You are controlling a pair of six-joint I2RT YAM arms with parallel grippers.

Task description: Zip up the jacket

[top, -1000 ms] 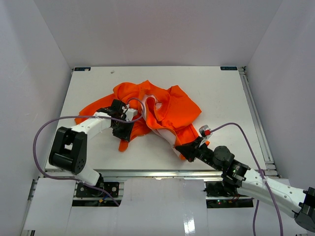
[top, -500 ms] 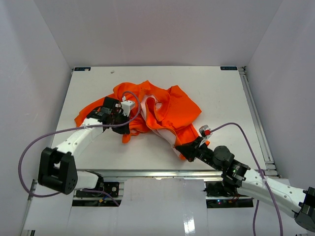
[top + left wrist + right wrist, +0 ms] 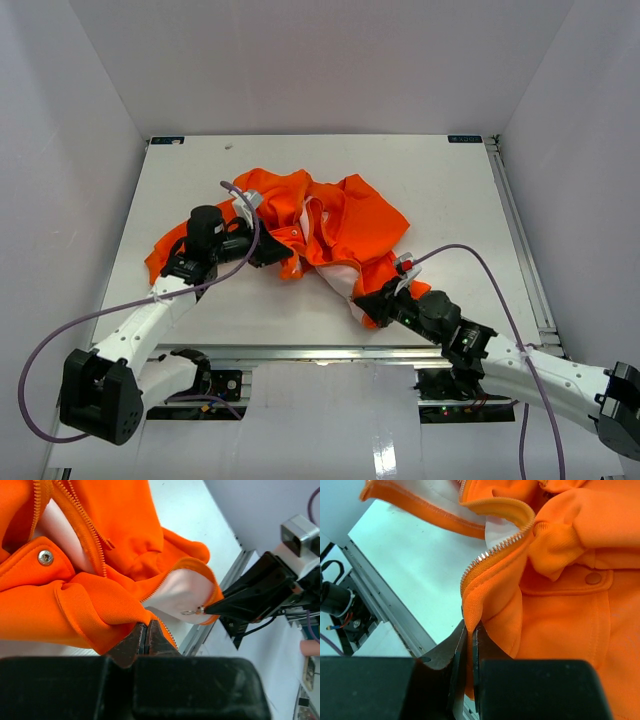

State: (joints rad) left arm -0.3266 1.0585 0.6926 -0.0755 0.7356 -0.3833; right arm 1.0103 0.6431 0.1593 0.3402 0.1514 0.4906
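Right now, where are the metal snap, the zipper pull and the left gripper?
metal snap [image 3: 45, 556]: left wrist view, its centre.
zipper pull [image 3: 192, 612]: left wrist view, its tab.
left gripper [image 3: 147, 629]: left wrist view, between fingertips.

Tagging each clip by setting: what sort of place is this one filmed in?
Probably a lab test cell, not a home: plain white walls box in a white table with metal rails, and the cabled left arm and right arm stand at its near edge, an orange jacket between them.

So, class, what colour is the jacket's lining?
Pale pinkish-white lining, clearest in the left wrist view.
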